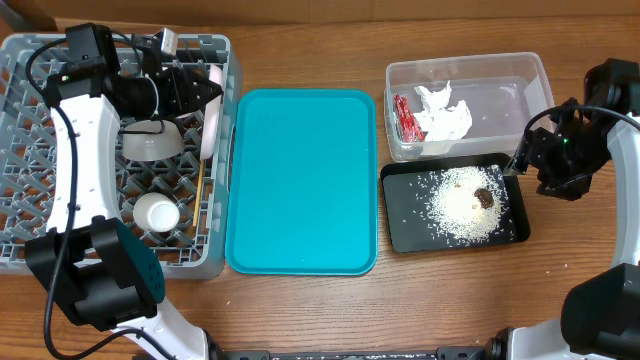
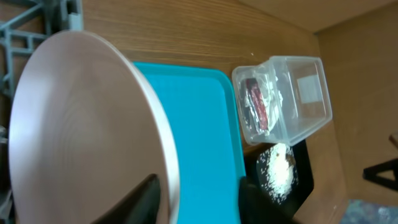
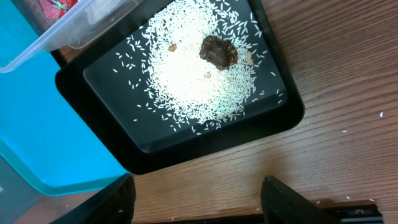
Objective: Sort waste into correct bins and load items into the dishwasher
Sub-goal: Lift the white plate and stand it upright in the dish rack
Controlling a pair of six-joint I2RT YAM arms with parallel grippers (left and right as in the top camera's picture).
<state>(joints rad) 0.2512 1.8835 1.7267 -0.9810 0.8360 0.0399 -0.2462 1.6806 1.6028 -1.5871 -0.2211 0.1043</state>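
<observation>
— Where's the plate [image 1: 210, 125]?

— On edge at the right side of the dish rack [image 1: 30, 60], next to the teal tray [image 1: 300, 180]. Its rim sits between the left gripper [image 2: 198, 200]'s spread fingers. I can't tell whether a pad touches it.

— So how to finish well?

— Make sure the pegs hold it, then draw straight back off the rim.

— The other arm?

— The right gripper [image 3: 199, 199] gapes wide and empty, near the black tray [image 3: 283, 121] of rice [image 3: 193, 81].

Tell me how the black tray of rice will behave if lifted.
Probably stiff: the black tray holds a crisp rim. Its wall looks shallow, so tilting likely spills the loose rice, and the brown lump may roll.
</observation>
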